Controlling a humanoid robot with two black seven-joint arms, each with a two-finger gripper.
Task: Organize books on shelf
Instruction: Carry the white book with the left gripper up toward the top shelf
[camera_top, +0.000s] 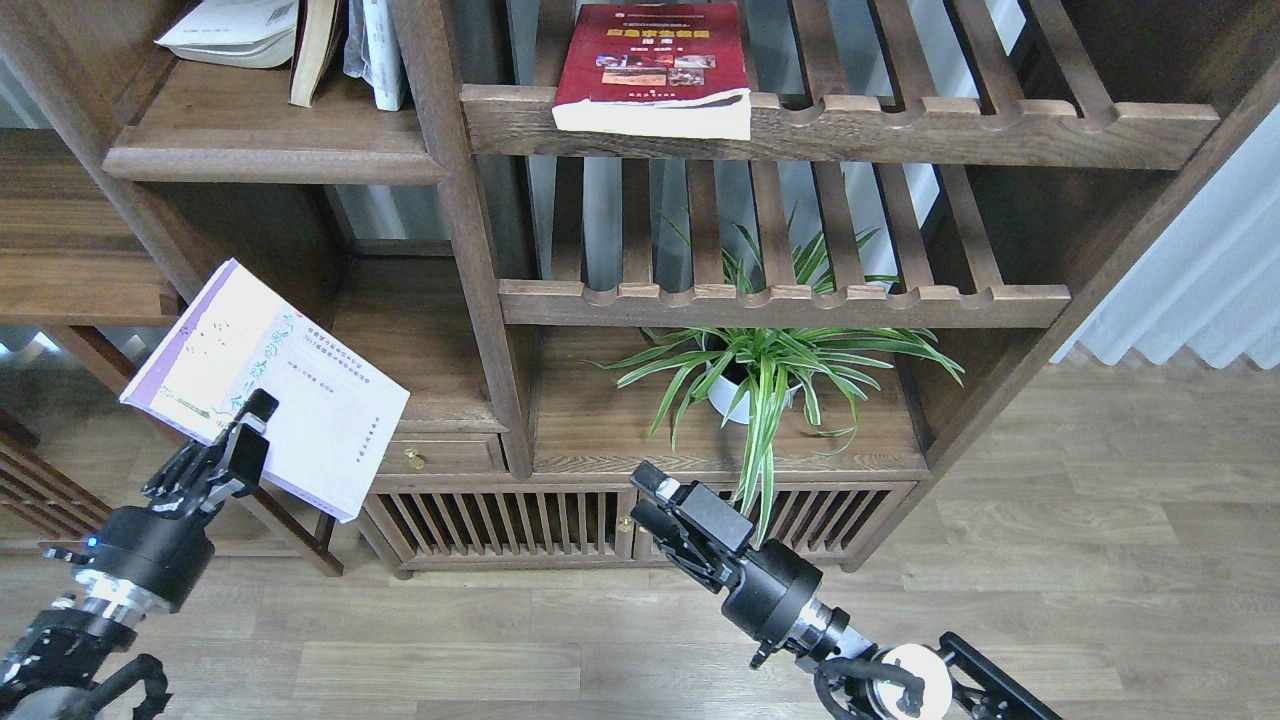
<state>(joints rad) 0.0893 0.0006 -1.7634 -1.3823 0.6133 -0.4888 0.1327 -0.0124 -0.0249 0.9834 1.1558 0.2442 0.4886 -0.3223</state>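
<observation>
My left gripper (252, 428) is shut on the lower edge of the pale lavender-white book (285, 395). It holds the book tilted in the air in front of the lower left of the bookcase. The dark red book (655, 60) with small photos lies flat on the upper slatted rack. The solid plank shelf (270, 150) is at the upper left. It holds a white book lying flat (235, 30) and two upright ones (345, 50). No yellow-green cover can be made out. My right gripper (648, 497) is open and empty in front of the low cabinet.
A potted spider plant (765, 375) stands in the lower middle compartment, just above my right gripper. A second slatted rack (780, 300) runs above it. A low slatted cabinet (500, 520) is at the bottom. There is wooden floor to the right and white curtains (1200, 270) beyond.
</observation>
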